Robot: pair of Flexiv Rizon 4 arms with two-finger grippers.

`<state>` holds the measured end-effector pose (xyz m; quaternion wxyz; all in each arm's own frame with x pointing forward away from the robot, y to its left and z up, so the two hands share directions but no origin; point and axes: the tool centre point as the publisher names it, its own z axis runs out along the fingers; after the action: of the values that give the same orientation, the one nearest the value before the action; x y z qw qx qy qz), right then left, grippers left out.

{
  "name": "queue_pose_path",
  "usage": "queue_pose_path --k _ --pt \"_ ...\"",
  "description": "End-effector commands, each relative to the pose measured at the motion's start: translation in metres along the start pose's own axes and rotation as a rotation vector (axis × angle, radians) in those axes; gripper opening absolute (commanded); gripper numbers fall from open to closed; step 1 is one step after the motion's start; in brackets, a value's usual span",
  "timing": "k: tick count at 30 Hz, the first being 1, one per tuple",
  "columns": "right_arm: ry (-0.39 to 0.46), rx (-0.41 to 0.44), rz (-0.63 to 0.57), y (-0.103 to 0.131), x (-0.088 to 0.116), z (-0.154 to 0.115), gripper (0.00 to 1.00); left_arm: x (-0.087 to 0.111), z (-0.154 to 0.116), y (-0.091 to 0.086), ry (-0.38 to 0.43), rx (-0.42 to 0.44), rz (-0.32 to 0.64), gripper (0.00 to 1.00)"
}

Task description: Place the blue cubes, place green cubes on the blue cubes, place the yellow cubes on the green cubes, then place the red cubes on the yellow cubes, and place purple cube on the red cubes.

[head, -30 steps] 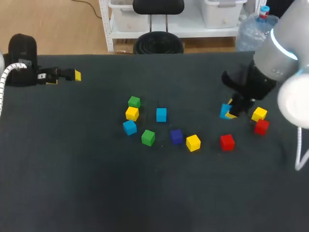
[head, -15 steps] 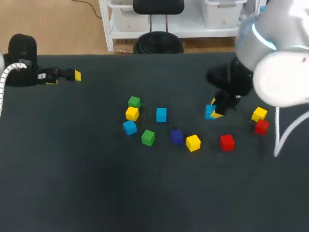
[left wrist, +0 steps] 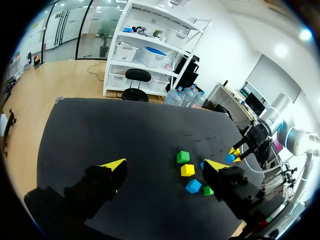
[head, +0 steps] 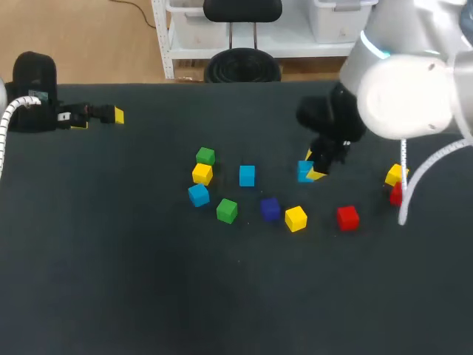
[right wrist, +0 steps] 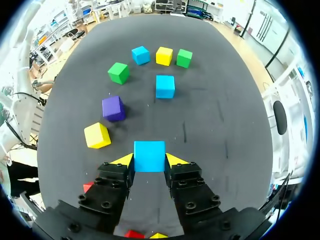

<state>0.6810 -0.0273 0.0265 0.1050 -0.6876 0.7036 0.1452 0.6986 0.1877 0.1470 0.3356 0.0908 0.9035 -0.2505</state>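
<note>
Well off to the left of the purple cube [head: 270, 208], the left gripper [left wrist: 165, 165] has its fingers spread wide, nothing between them. Eleven cubes show: three blue, two green, three yellow, two red, one purple. Left of the purple cube lie five. A green cube [head: 205, 156], a yellow cube [head: 202, 174] and a blue cube [head: 198, 195] stand close in a column. Nearer the purple cube are a second green cube [head: 227, 211] and, on the far side, a second blue cube [head: 247, 175]. Just right of the purple cube lies a second yellow cube [head: 295, 218]. Beyond that, the right gripper [right wrist: 149, 159] clamps the third blue cube [right wrist: 149, 154] between both fingers. Farther right lies a red cube [head: 347, 217]. Farthest right, a third yellow cube [head: 395, 174] sits just beside a second red cube [head: 395, 194].
</note>
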Motion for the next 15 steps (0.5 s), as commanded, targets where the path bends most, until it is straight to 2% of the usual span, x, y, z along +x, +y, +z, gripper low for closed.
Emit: queue_pose_path --k 1,7,15 --pt "0.012 0.002 0.002 -0.006 -0.010 0.009 0.00 -0.001 0.000 -0.002 0.008 -0.010 -0.002 1.00" --pt "0.023 0.062 0.010 -0.007 -0.021 0.019 0.00 -0.001 0.000 -0.002 0.008 -0.010 -0.002 1.00" --pt "0.024 0.065 0.019 -0.002 -0.033 0.028 0.00 -0.001 0.000 -0.002 0.008 -0.010 -0.002 1.00"
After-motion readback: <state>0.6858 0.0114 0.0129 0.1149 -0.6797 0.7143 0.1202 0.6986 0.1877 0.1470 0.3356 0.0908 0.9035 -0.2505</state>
